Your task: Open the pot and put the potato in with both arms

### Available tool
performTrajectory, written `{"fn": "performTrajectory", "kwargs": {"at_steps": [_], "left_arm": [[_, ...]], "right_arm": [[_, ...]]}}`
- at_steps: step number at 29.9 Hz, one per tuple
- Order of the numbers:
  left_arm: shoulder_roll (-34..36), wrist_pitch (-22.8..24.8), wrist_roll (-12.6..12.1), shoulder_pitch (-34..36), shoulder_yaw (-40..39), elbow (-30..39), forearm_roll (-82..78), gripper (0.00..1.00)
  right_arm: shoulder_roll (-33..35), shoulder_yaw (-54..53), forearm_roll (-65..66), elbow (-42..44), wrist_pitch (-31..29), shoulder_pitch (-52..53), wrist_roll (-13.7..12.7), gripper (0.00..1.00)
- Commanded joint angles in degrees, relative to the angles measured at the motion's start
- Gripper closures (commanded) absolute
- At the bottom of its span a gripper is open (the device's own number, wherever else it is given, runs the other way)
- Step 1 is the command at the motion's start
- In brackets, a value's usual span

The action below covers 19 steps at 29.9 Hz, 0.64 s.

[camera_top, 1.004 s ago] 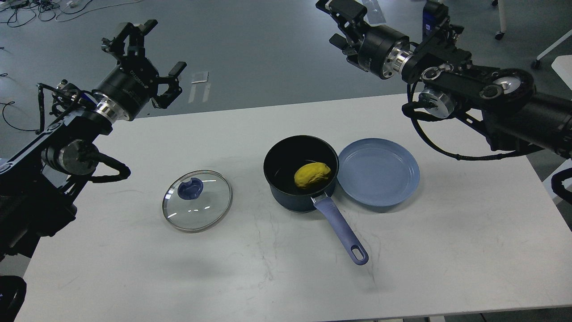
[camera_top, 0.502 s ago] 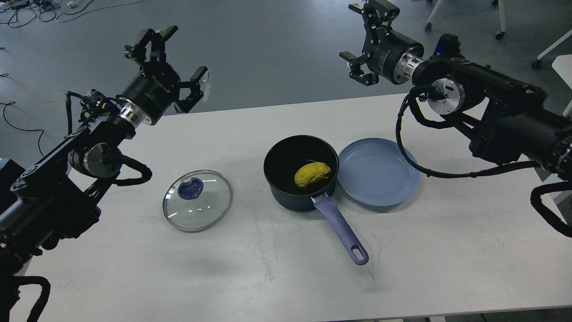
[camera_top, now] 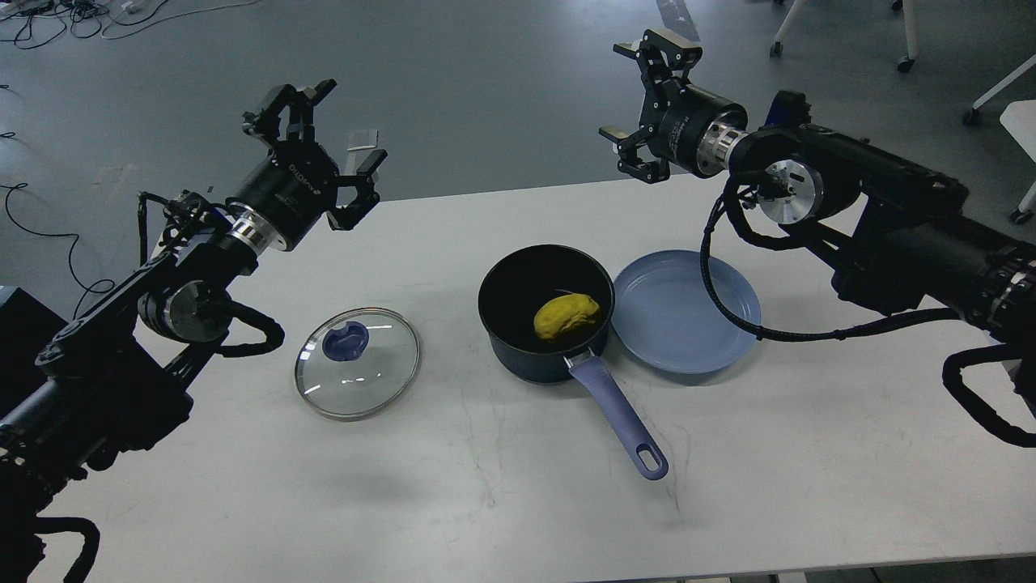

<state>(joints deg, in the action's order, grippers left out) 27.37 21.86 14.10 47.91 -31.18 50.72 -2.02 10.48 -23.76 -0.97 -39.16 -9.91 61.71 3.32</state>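
Both arms have swung back in over the counter (camera_top: 809,453) from a second ago, left gripper (camera_top: 320,134) and right gripper (camera_top: 647,105) spread and empty, while the potato (camera_top: 566,316) already lies inside the uncovered pot (camera_top: 544,316), so the job looks finished.

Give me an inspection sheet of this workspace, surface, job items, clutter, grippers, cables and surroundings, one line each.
Surface: white table, faint scuff marks, things grouped mid-table.
Job's things: pot uncovered, potato lying inside it; handle points toward the near edge.
Clutter: glass lid flat on the table left of the pot; blue plate right of the pot, nothing on it.
Grippers: left gripper open, raised, holding nothing; right gripper open, raised, holding nothing.
Cables: black hoses looped along both arms; loose cables on the floor, far left.
Surroundings: grey floor, chair legs far right.
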Motion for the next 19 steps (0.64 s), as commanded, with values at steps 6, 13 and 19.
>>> {"fn": "performTrajectory", "kwargs": {"at_steps": [6, 13, 19], "left_arm": [[-0.03, -0.24, -0.30, -0.19, 0.06, -0.01, 0.09, 0.02], [0.23, -0.15, -0.30, -0.19, -0.02, -0.01, 0.00, 0.02], [0.76, 0.02, -0.30, -0.45, -0.02, 0.26, 0.00, 0.02]], "right_arm": [[0.07, -0.67, 0.00, -0.39, 0.07, -1.68, -1.30, 0.00], [0.07, -0.94, 0.00, -1.98, -0.02, -2.30, -1.30, 0.00], [0.59, -0.85, 0.26, -1.98, -0.81, -2.12, -0.60, 0.00]]}}
